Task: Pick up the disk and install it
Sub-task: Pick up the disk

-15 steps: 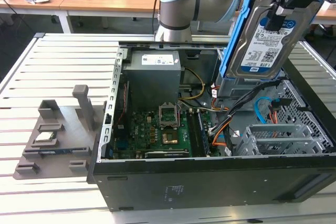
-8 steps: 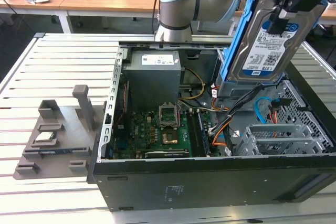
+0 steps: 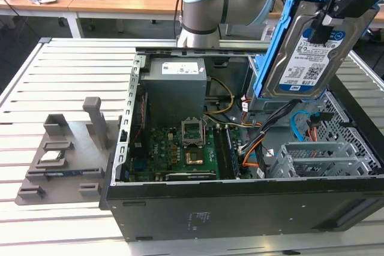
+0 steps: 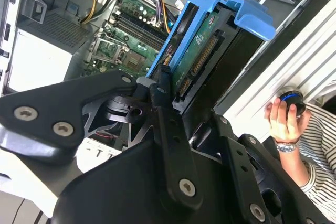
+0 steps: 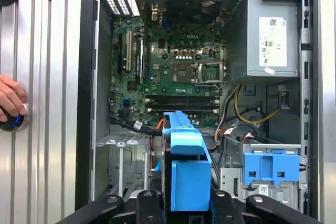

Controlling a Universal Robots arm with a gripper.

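The disk is a silver hard drive with a white-and-blue label and a blue plastic frame. It hangs tilted above the right side of the open computer case in the exterior view. My gripper comes down from above and is shut on its upper edge. In the second wrist view, black fingers clamp the disk by its blue frame, connector edge showing. In the first wrist view, the disk's blue frame sits between my fingertips, over the case's drive bay area.
Inside the case lie the green motherboard, a grey power supply, loose cables and a grey cage with a blue latch. A grey fixture stands on the slatted table at the exterior view's left. A person's hand rests on a knob.
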